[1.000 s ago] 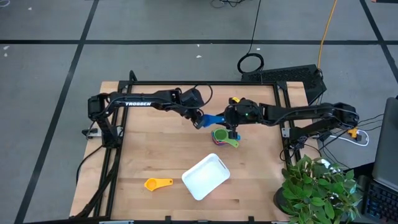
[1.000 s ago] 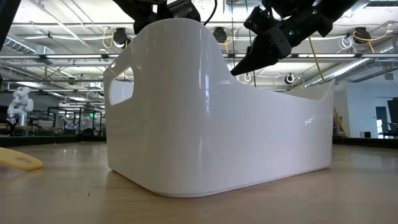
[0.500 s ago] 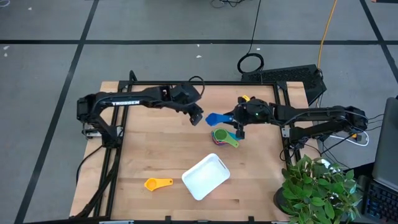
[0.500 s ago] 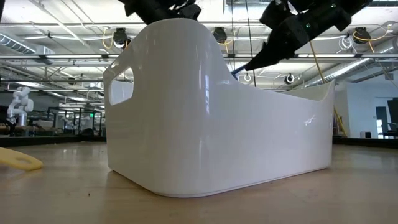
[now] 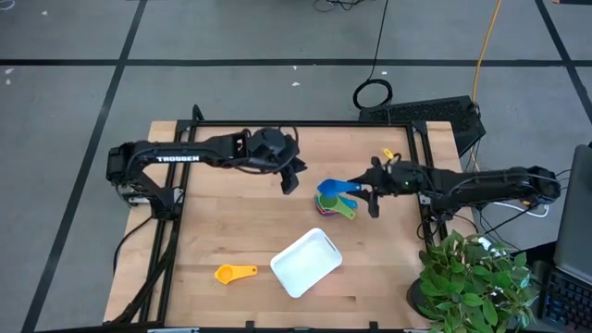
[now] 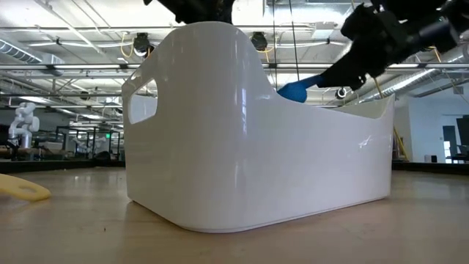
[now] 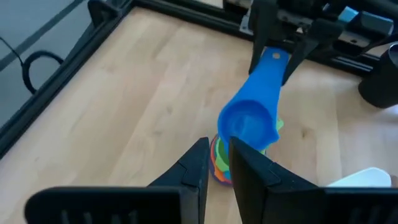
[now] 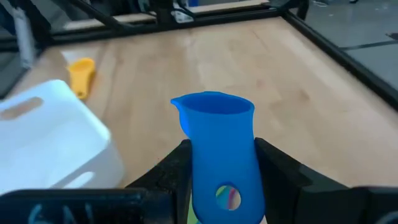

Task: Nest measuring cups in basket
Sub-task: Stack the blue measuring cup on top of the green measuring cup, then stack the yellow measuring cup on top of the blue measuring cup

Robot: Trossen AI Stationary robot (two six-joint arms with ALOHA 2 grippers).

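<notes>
A blue measuring cup [image 5: 331, 190] is held by my right gripper [image 5: 366, 192] just above a stack of nested cups [image 5: 335, 209], green uppermost, which stands on the wood. The blue cup [image 6: 296, 89] also shows in the low view over the basket's rim. My left gripper [image 5: 289, 176] hangs left of the stack with a narrow gap between its fingers and touches nothing. The white basket [image 5: 306, 263] rests on its base near the table's near edge. A yellow cup [image 5: 235, 273] lies flat to its left. My right gripper pinches the blue cup's flat handle [image 8: 226, 186] near its holed free end between its two fingers. The fingers come from the table's right, roughly level, and lie along the handle. The cup is lifted clear, its bowl [image 7: 247, 121] pointing toward the table's left, over the stack.
A black frame rail [image 5: 277, 123] runs along the table's far edge and down both sides. A potted plant [image 5: 476, 277] stands on the near right corner. In the low view the basket [image 6: 249, 132] hides the stack. Bare wood lies between the stack and the basket.
My right gripper has carried the blue cup toward the table's right edge and a little nearer, from beside my left gripper to above the stack. My left arm has risen, leaving a gap between its fingers and the cup.
</notes>
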